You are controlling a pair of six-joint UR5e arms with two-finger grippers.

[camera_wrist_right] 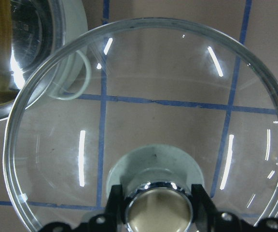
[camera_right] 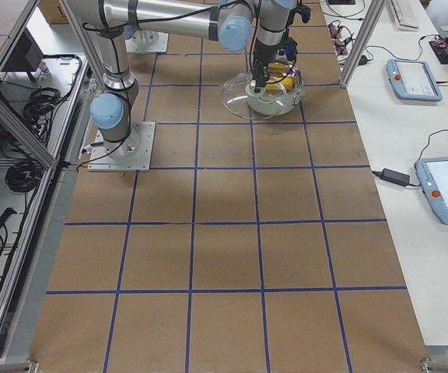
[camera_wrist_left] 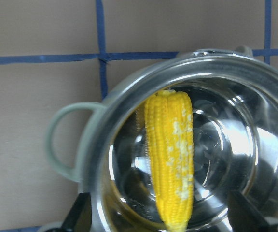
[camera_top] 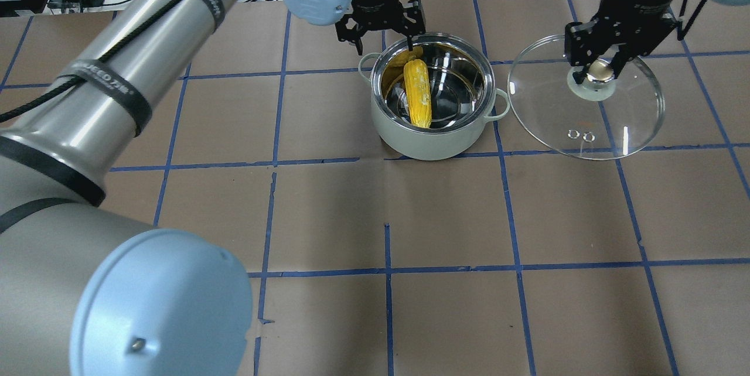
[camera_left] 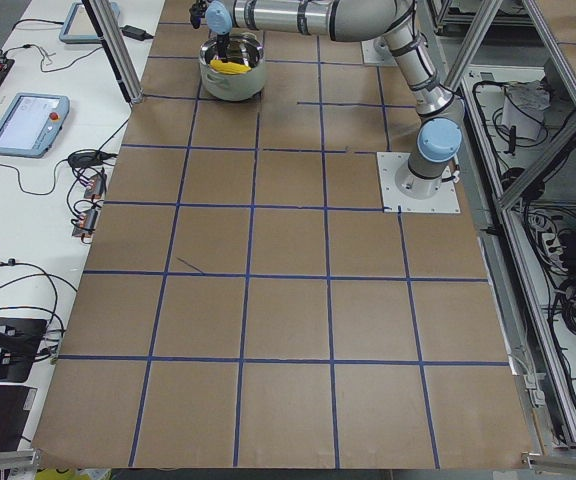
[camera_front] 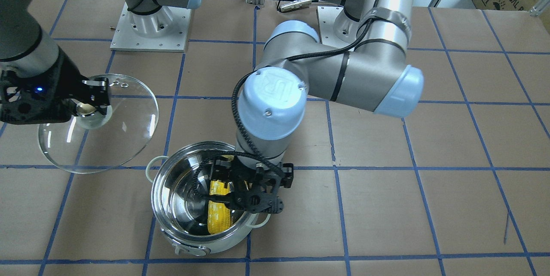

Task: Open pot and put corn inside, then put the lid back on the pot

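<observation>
The pot (camera_top: 433, 144) stands open on the table, seen also in the front view (camera_front: 160, 190) and the left wrist view (camera_wrist_left: 95, 145). The corn (camera_top: 419, 95) lies inside it, leaning on the wall (camera_front: 217, 218) (camera_wrist_left: 170, 164). My left gripper (camera_top: 384, 42) hangs just over the pot's far rim (camera_front: 247, 188), jaws wide open, and holds nothing. My right gripper (camera_top: 599, 68) (camera_front: 92, 104) is shut on the lid's knob (camera_wrist_right: 158, 208). It holds the clear glass lid (camera_top: 586, 124) (camera_front: 124, 130) (camera_wrist_right: 153, 96) slightly tilted beside the pot, on the robot's right.
The table is brown paper with a blue tape grid (camera_top: 387, 270). The two arm bases (camera_front: 150, 22) stand at the robot's edge of the table. Tablets and cables (camera_right: 414, 78) lie on a side bench past the far edge.
</observation>
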